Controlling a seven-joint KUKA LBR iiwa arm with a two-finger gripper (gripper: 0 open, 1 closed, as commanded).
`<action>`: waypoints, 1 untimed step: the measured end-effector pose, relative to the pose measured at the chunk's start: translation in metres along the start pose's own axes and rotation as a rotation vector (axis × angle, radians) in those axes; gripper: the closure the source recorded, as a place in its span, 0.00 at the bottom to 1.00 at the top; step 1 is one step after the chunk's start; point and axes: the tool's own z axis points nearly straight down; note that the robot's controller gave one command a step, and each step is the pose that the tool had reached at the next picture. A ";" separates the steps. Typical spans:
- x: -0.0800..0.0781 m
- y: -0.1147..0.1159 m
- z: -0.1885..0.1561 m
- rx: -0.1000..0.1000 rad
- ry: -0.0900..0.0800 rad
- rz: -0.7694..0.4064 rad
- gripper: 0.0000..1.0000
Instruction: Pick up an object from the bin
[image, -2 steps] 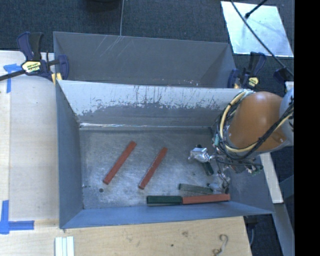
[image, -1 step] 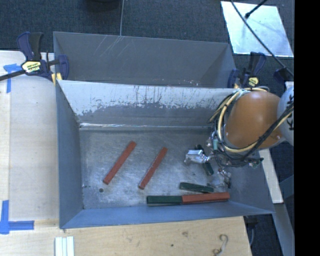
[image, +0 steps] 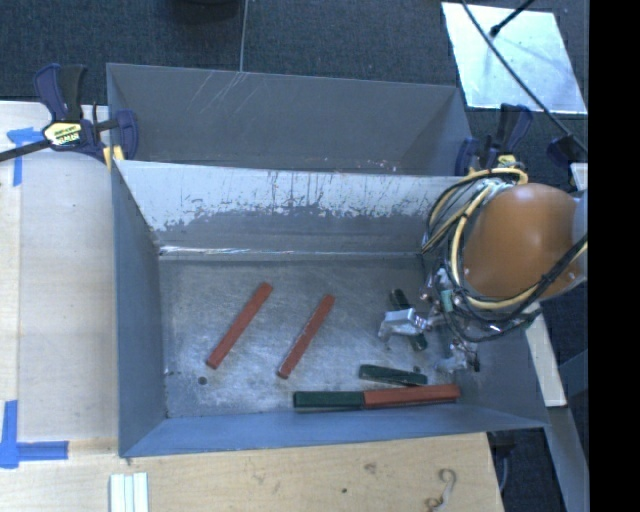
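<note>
The gripper hangs near the bin's right wall, its opening unclear. A short dark green bar lies just frontward.

dark carpeted floor: well beyond the gripper, along the view's top. pale wooden tabletop: far to the view's left of the gripper, also just below it.

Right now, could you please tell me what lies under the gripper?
A short dark green stick lies close beside the gripper; whatever is directly beneath is covered by the gripper itself.
</note>
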 end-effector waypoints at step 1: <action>0.000 0.000 0.000 -0.001 0.000 0.001 1.00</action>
